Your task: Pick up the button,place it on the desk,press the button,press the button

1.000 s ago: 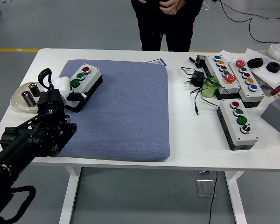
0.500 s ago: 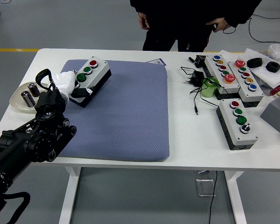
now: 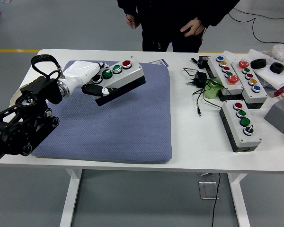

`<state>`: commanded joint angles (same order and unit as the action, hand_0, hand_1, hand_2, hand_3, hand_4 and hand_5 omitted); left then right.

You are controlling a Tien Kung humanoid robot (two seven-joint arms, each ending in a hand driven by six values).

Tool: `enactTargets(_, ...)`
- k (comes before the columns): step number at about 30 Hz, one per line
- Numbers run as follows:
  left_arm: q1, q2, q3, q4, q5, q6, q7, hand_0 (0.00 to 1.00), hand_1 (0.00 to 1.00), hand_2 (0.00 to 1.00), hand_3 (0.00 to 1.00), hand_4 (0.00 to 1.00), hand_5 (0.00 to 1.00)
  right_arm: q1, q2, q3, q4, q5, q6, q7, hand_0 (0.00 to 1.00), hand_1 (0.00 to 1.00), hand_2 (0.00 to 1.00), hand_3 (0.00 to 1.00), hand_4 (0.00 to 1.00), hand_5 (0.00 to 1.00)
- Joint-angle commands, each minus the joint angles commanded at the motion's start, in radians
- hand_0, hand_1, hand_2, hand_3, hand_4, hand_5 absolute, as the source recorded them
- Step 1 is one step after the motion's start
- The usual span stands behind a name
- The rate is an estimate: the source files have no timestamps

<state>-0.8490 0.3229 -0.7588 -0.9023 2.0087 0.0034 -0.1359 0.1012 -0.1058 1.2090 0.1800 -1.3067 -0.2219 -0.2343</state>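
Observation:
A grey button box [image 3: 119,77] with two green buttons and one red button hangs tilted above the blue mat [image 3: 123,118]. My left hand [image 3: 92,80], white with black fingertips, is shut on the box's left end and holds it clear of the mat. The black left arm [image 3: 23,118] comes in from the lower left. My right arm is out of view.
A person stands at the table's far side, one hand [image 3: 194,26] hanging above the far edge. Three more button boxes [image 3: 241,124] [image 3: 225,75] [image 3: 251,82], a power adapter with cable [image 3: 197,80] and a green item [image 3: 213,88] lie at the right.
My left hand has lifted the button box off the mat's far left corner and carried it up and to the right. The person has leaned forward and shifted.

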Motion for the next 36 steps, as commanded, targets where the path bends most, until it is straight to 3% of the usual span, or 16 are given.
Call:
enactTargets(4,-0.014,0.060,0.061,-0.040,0.007,0.024,-0.155,0.002,0.004,0.071,0.119,0.002,0.002,0.000,0.000,0.000,0.000,-0.002,0.000,-0.001,0.749,0.701,0.713,0.582,0.182,0.135)
enactTargets(6,-0.022,0.093,0.106,-0.071,0.033,0.059,-0.191,0.002,0.004,0.071,0.119,0.002,0.002,0.000,0.000,0.000,0.000,0.001,0.000,-0.001,0.749,0.701,0.713,0.582,0.182,0.135)
enactTargets(11,-0.013,0.129,0.163,-0.115,0.050,0.117,-0.225,0.002,0.003,0.070,0.119,0.002,0.002,-0.001,0.001,0.003,0.000,-0.002,0.000,-0.002,0.749,0.701,0.712,0.582,0.182,0.135)
enactTargets(16,-0.002,0.133,0.190,-0.117,0.056,0.125,-0.227,0.002,0.003,0.071,0.118,0.002,0.002,-0.001,0.002,0.002,0.000,-0.004,0.000,-0.002,0.749,0.701,0.713,0.582,0.182,0.135)
enactTargets(27,0.007,0.113,0.226,-0.046,0.127,0.164,-0.232,0.002,0.004,0.072,0.120,0.002,0.002,-0.001,0.005,0.001,0.000,0.001,-0.002,-0.001,0.747,0.701,0.713,0.582,0.182,0.135)
enactTargets(36,0.008,0.098,0.242,-0.004,0.128,0.163,-0.227,0.002,0.006,0.078,0.122,0.002,0.002,-0.001,0.005,0.002,0.000,-0.003,-0.001,-0.002,0.747,0.701,0.713,0.582,0.182,0.135)
